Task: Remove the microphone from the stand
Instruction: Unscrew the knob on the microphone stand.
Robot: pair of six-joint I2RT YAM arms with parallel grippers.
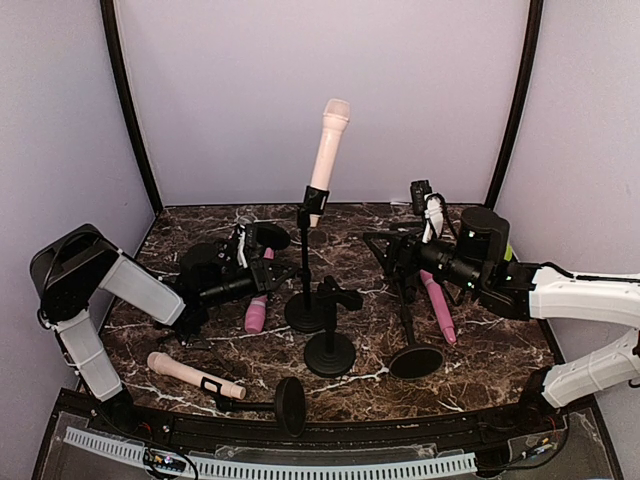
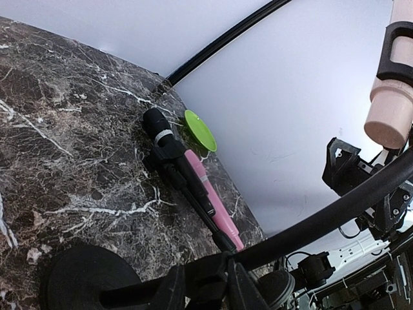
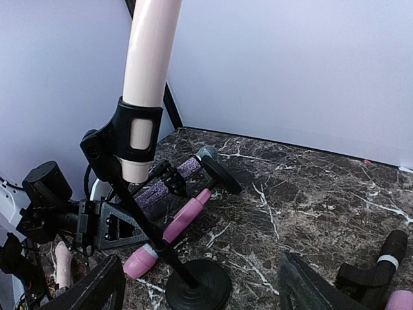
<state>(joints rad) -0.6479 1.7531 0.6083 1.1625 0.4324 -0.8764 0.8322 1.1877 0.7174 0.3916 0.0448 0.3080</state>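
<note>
At table centre, cream plastic cylindrical microphone (image 1: 330,150) sits in the clip of the upright black round-based stand (image 1: 305,300). Long axis near vertical, head leaning toward 1 o'clock in the top view, tail poking out below the clip. Right gripper (image 3: 200,274): fingers spread wide, nothing between them. From its wrist camera the microphone body rises at 11 o'clock, so the approach is up and left, across the axis. Left gripper (image 2: 206,287): fingers drawn close about a black rod at the bottom of its view. Cannot tell whether they clamp it or only flank it, nor for certain which stand's rod it is. In the top view the left gripper lies at 9 o'clock of the stand's pole, low down; the right gripper lies at 3 o'clock. Judgement: right arm is better placed for the microphone, left for steadying the stand. Counts, across views, possibly short: six microphones (two cream, two pink, one purple glitter, one black with a white ring); five round-based stands, two upright, three lying. Only one microphone stands upright in a clip.
</note>
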